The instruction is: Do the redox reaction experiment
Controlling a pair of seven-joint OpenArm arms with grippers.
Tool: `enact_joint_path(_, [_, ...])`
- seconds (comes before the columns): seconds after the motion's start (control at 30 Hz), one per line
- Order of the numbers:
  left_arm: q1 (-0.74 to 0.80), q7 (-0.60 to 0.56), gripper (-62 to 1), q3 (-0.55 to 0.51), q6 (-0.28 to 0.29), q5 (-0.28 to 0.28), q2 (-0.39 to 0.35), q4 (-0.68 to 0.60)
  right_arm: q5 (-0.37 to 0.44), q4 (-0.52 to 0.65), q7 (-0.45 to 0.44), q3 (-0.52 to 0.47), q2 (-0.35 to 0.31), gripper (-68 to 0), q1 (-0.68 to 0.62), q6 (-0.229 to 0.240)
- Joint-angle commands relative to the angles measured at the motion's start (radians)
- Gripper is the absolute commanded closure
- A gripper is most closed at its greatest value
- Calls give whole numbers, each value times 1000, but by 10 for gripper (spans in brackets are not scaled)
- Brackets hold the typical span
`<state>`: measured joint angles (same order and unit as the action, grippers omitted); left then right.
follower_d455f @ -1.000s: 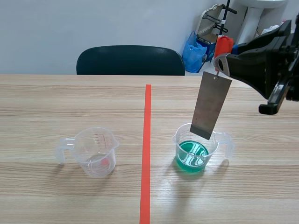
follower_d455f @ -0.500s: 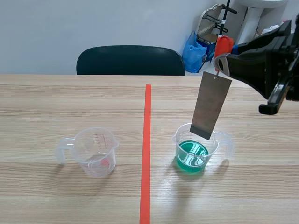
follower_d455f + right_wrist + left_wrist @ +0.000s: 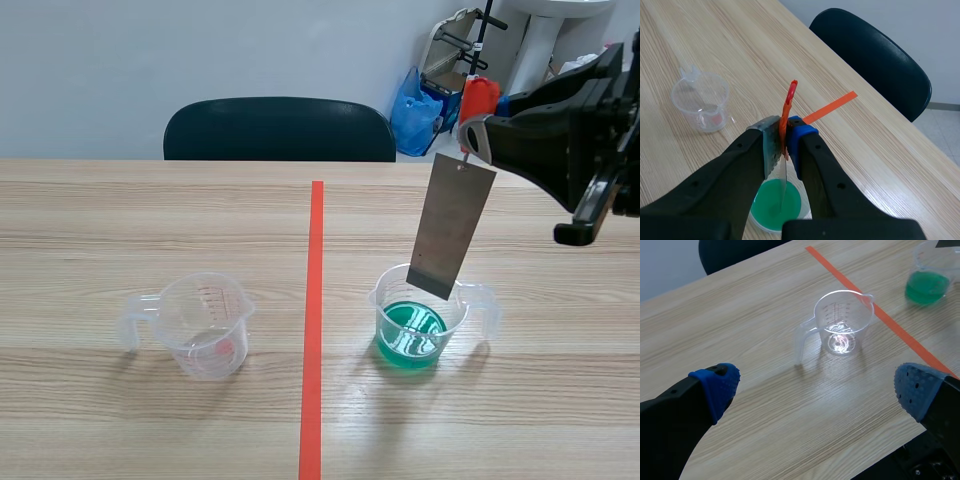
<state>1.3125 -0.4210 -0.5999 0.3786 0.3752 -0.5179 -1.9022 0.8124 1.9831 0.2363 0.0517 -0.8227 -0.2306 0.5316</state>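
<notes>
Hanging from the right pincer (image 3: pixel 785 139), which is clamped on an orange-red clip (image 3: pixel 788 105), a grey metal plate (image 3: pixel 452 225) slants down over the beaker of green liquid (image 3: pixel 410 338). Its lower edge overlaps the beaker's rim. Whether it touches the liquid cannot be told, and the right wrist view shows it only edge-on. The left pincer (image 3: pixel 816 387) stands wide open above the desk (image 3: pixel 120 220), short of the empty beaker (image 3: pixel 842 322), whose bottom shows a faint reddish spot. A dark chair (image 3: pixel 280 128) is half hidden behind the desk.
</notes>
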Motion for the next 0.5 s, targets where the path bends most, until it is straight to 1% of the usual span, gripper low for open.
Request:
enact_joint_path(0.0, [-32, -1, -600, 4, 20, 44, -26, -5, 11, 6, -15, -8, -5, -6, 14, -6])
enact_joint_path(0.03, [-66, 10, -530, 6, 40, 68, -45, 0, 11, 6, -15, -8, -5, -6, 14, -6])
enact_joint_path(0.1, [-143, 33, -388, 18, 97, 101, -86, 13, 11, 6, -15, -8, -5, -6, 14, -6])
enact_joint_path(0.13, [-183, 44, -346, 31, 123, 110, -109, 19, 11, 6, -15, -8, -5, -6, 14, -6])
enact_joint_path(0.17, [-224, 63, -329, 48, 144, 121, -131, 24, 11, 6, -15, -8, -5, -6, 14, -6])
enact_joint_path(0.23, [-307, 119, -285, 99, 150, 169, -173, 29, 10, 6, -15, -8, -5, -6, 14, -6])
enact_joint_path(0.3, [-403, 182, -208, 164, 149, 212, -212, 43, 11, 6, -15, -8, -5, -6, 14, -6])
enact_joint_path(0.33, [-457, 210, -163, 204, 149, 221, -230, 52, 11, 6, -15, -8, -5, -6, 14, -6])
enact_joint_path(0.4, [-566, 254, -94, 288, 149, 237, -257, 74, 10, 6, -15, -8, -3, -6, 14, -6])
enact_joint_path(0.47, [-674, 298, -55, 374, 149, 243, -271, 95, 11, 6, -15, -8, -3, -6, 14, -6])
